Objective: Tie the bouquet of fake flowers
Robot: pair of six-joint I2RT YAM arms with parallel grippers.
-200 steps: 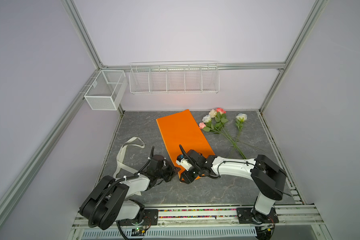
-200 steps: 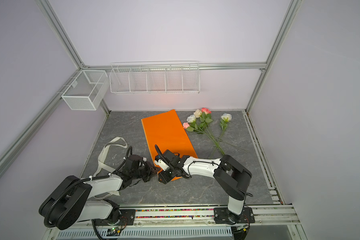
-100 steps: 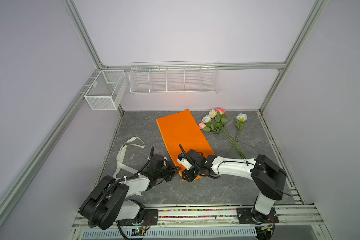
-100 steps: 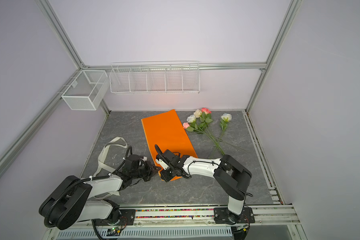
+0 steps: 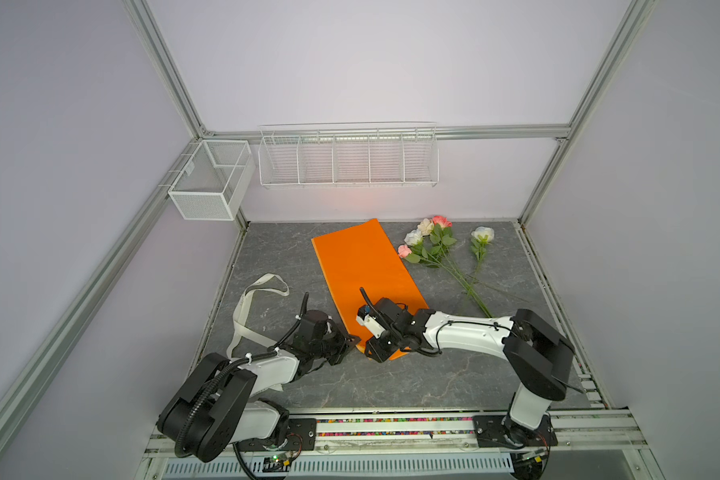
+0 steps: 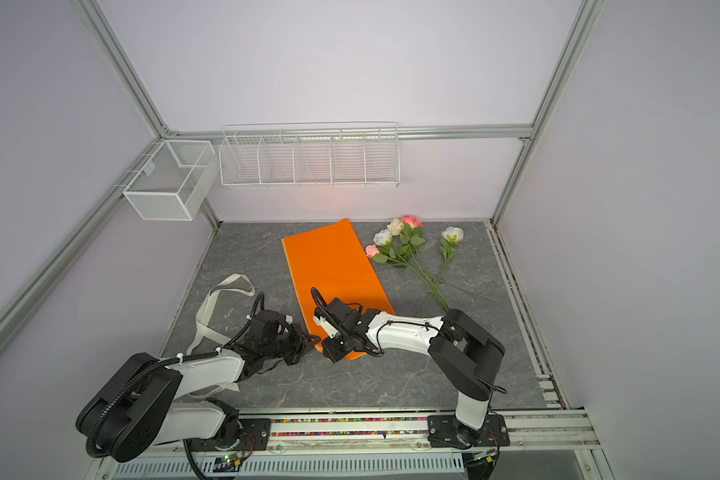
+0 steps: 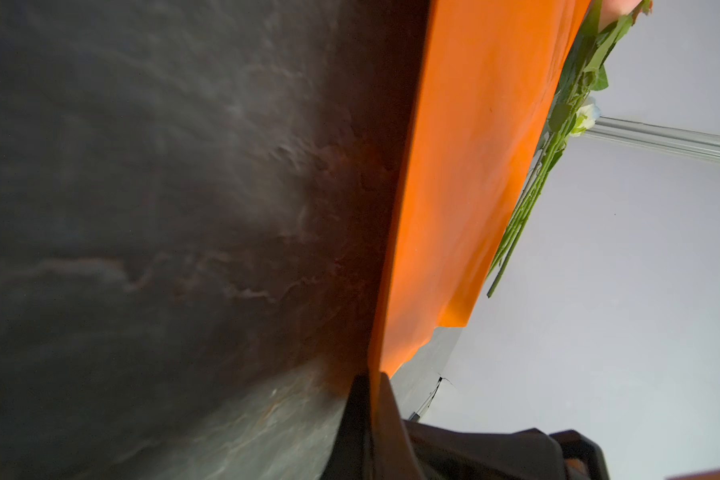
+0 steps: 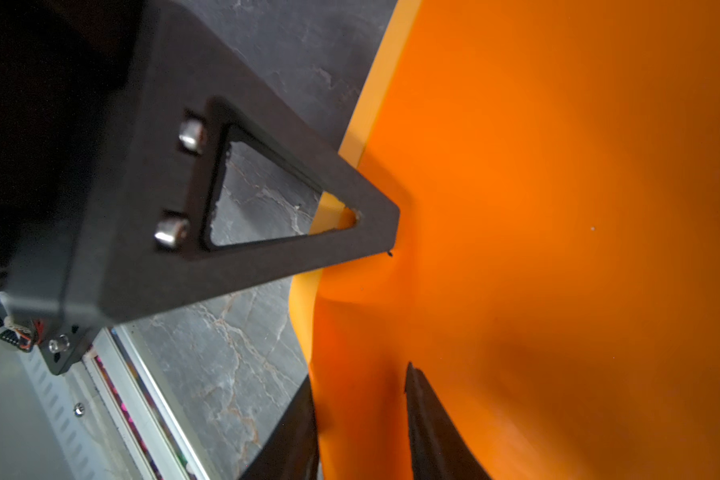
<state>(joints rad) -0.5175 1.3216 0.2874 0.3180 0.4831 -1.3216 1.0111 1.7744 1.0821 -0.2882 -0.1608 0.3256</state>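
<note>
The orange paper (image 5: 362, 266) (image 6: 329, 266) lies flat and unrolled on the grey table, so no wrapped bouquet shows. The fake flowers (image 5: 433, 245) (image 6: 400, 245) lie loose to its right, with one white rose (image 5: 482, 235) apart from the rest. My left gripper (image 5: 352, 343) (image 7: 373, 376) is shut on the paper's near left corner, and its triangular finger (image 8: 287, 257) pinches the edge. My right gripper (image 5: 377, 353) (image 8: 360, 374) is open at the paper's near edge. One of its fingers is beside the paper and one on top.
A cream ribbon (image 5: 250, 299) (image 6: 217, 299) lies looped on the table's left, behind my left arm. A long wire basket (image 5: 348, 156) hangs on the back wall and a smaller one (image 5: 208, 183) on the left wall. A metal rail (image 5: 391, 424) runs along the front.
Both grippers stay at the paper's near end. The right gripper has shifted only slightly there, and the left arm has kept still.
</note>
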